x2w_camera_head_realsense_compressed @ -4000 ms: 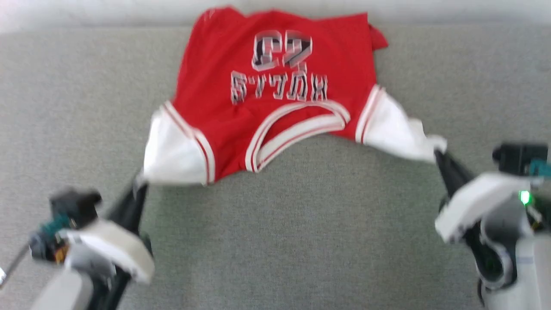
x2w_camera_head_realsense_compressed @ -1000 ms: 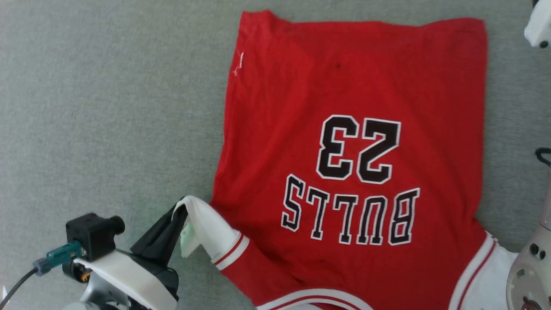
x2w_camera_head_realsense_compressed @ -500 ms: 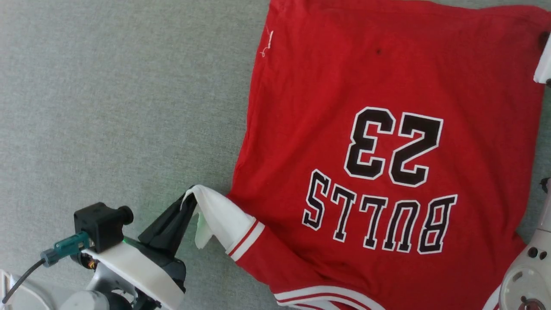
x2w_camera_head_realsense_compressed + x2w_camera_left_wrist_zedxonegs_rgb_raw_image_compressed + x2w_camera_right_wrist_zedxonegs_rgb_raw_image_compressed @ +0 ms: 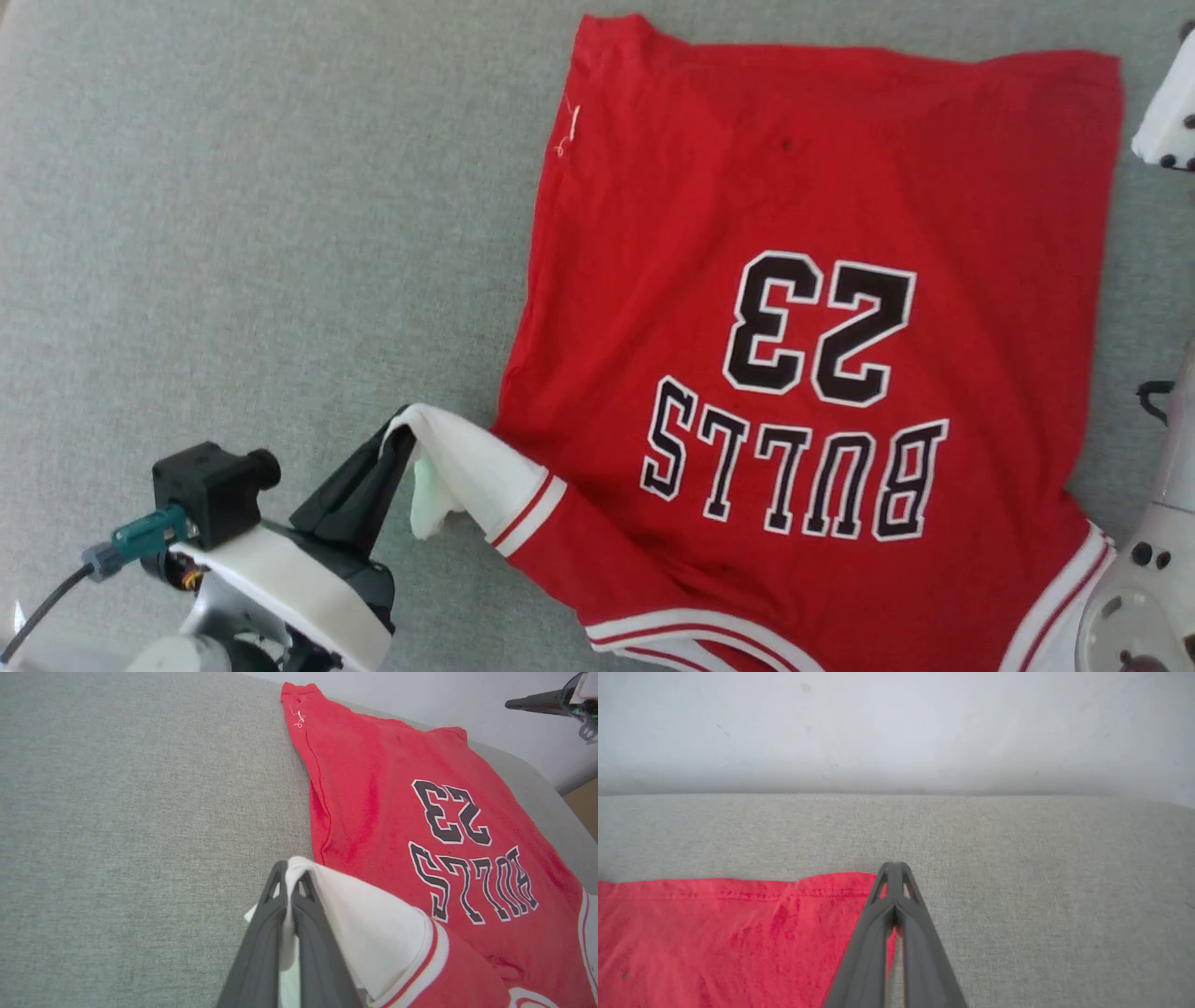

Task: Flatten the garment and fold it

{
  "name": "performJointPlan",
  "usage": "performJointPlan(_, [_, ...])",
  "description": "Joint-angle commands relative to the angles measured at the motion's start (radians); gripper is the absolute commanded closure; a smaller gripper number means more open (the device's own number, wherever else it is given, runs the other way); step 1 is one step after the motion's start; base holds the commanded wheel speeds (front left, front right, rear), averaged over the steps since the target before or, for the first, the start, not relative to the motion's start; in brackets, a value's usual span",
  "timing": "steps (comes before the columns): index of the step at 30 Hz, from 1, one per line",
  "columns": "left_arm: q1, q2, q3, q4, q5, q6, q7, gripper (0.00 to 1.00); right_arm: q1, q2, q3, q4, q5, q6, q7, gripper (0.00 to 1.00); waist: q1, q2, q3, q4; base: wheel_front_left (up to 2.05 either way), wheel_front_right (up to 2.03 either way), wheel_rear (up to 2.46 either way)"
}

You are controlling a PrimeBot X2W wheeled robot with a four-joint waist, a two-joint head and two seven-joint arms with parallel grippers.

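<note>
Left wrist view: left pincer point(image 4: 292, 877) grips the garment point(image 4: 383, 802) by its sleeve point(image 4: 369, 924).

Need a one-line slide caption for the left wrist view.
Left gripper shut on the white sleeve of the red jersey, which lies print-up on grey fabric.

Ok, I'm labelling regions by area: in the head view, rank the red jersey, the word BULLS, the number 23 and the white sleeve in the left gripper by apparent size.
1. red jersey, by far.
2. word BULLS and number 23: BULLS wider, 23 taller, too alike to rank.
3. white sleeve, smallest, bunched up.
</note>
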Motion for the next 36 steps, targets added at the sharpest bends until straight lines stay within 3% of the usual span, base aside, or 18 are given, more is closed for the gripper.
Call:
performJointPlan(1, [0.017, 0.005, 0.005, -0.006, 0.006, 0.013, -0.002, 1.0, 0.02, 0.001, 0.011, -0.014, 0.024, -0.001, -0.013, 1.0, 0.0, 0.0, -0.066, -0.042, 0.0, 0.0, 0.0])
performJointPlan(5, [0.054, 0.015, 0.013, -0.029, 0.006, 0.041, 0.006, 1.0, 0.089, 0.001, 0.051, -0.089, 0.094, -0.001, -0.037, 1.0, 0.0, 0.0, -0.135, -0.076, 0.0, 0.0, 0.0])
performJointPlan(6, [0.065, 0.017, 0.015, -0.036, 0.006, 0.048, 0.008, 1.0, 0.109, 0.001, 0.06, -0.113, 0.115, -0.001, -0.044, 0.9, 0.0, 0.0, -0.148, -0.082, 0.0, 0.0, 0.0])
performJointPlan(7, [0.074, 0.019, 0.016, -0.042, 0.005, 0.055, 0.011, 1.0, 0.13, 0.001, 0.068, -0.138, 0.14, -0.001, -0.052, 0.66, 0.0, 0.0, -0.161, -0.088, 0.0, 0.0, 0.0])
performJointPlan(8, [0.084, 0.019, 0.018, -0.05, 0.005, 0.062, 0.01, 1.0, 0.154, 0.001, 0.076, -0.165, 0.161, -0.001, -0.058, 0.15, 0.0, 0.0, -0.171, -0.092, 0.0, 0.0, 0.0])
performJointPlan(9, [0.091, 0.019, 0.02, -0.057, 0.005, 0.067, 0.009, 1.0, 0.179, 0.001, 0.084, -0.195, 0.177, -0.001, -0.069, 0.0, 0.0, 0.0, -0.18, -0.094, 0.0, 0.0, 0.0])
performJointPlan(15, [0.123, 0.022, 0.022, -0.09, 0.006, 0.09, 0.011, 1.0, 0.317, 0.001, 0.132, -0.314, 0.239, -0.001, -0.105, 0.0, 0.0, 0.0, -0.198, -0.104, 0.0, 0.0, 0.0])
performJointPlan(21, [0.128, 0.03, 0.028, -0.113, 0.006, 0.094, 0.01, 1.0, 0.306, 0.001, 0.161, -0.337, 0.228, -0.001, -0.135, 0.0, 0.0, 0.0, -0.179, -0.099, 0.0, 0.0, 0.0])
performJointPlan(27, [0.111, 0.038, 0.033, -0.135, 0.011, 0.087, 0.003, 1.0, 0.181, 0.001, 0.151, -0.265, 0.158, -0.001, -0.118, 0.0, 0.0, 0.0, -0.114, -0.077, 0.0, 0.0, 0.0])
performJointPlan(36, [0.036, 0.029, 0.017, -0.134, 0.023, 0.047, -0.015, 1.0, 0.02, 0.001, 0.075, -0.079, -0.01, -0.001, 0.033, 0.0, 0.0, 0.0, 0.021, -0.011, 0.0, 0.0, 0.0])
